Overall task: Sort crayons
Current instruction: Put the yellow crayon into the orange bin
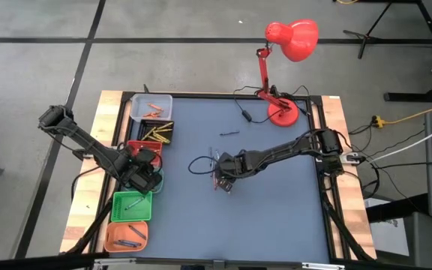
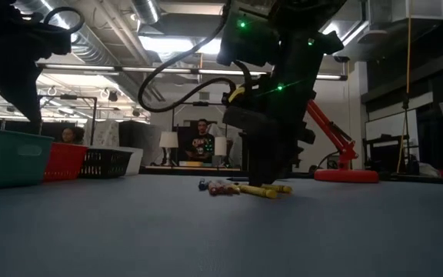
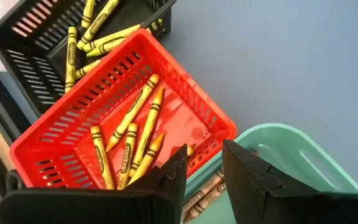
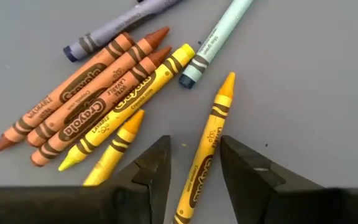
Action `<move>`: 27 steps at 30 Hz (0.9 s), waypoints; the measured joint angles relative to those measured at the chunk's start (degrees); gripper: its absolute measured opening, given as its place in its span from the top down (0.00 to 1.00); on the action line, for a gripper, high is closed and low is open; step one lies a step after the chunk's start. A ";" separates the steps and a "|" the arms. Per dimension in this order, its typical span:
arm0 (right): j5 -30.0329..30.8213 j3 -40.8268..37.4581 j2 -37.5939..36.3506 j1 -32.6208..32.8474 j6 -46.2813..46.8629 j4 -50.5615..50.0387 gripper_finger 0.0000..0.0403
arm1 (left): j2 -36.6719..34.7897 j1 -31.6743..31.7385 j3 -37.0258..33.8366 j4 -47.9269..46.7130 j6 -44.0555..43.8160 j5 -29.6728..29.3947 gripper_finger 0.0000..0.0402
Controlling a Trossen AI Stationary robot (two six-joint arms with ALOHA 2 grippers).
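Tabletop is a blue-grey mat (image 1: 276, 202) framed by pale wood, with a red desk lamp (image 1: 287, 45) at its 1 o'clock corner and grey floor around it. Loose paper-wrapped wax crayons (image 4: 114, 93) lie in a small cluster near mat centre: three orange-brown, several yellow, one pale blue, one grey-violet, some touching side by side.

Right gripper (image 4: 194, 165) hangs directly over this cluster, fingers parted, holding nothing; one yellow-orange crayon (image 4: 207, 149) lies between the fingertips, on the mat.

Along the 9 o'clock edge runs a row of small slotted plastic bins: grey (image 1: 139, 102), black (image 1: 142, 132), red (image 3: 185, 74), teal, green, orange (image 1: 109, 238). Yellow crayons fill the black bin and the red bin.

Left gripper (image 3: 204, 171) sits over the boundary of the red and teal bins, fingers slightly apart; I cannot tell whether anything is pinched between them.

Low view shows a room behind with ceiling strip lights, shelving, and two seated people far off.
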 joint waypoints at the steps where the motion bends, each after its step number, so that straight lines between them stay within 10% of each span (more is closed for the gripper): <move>1: 0.04 0.00 0.00 0.00 0.00 -0.08 0.66 | 0.02 0.02 0.00 0.23 0.02 -0.05 0.79; 16: 0.23 0.02 -0.11 0.00 -5.28 -0.10 0.97 | 0.01 0.02 -0.02 20.40 23.37 -7.44 0.79; 27: 0.19 0.22 -0.13 0.00 -12.31 0.18 0.95 | 0.02 0.00 -0.02 37.37 45.83 -7.05 0.79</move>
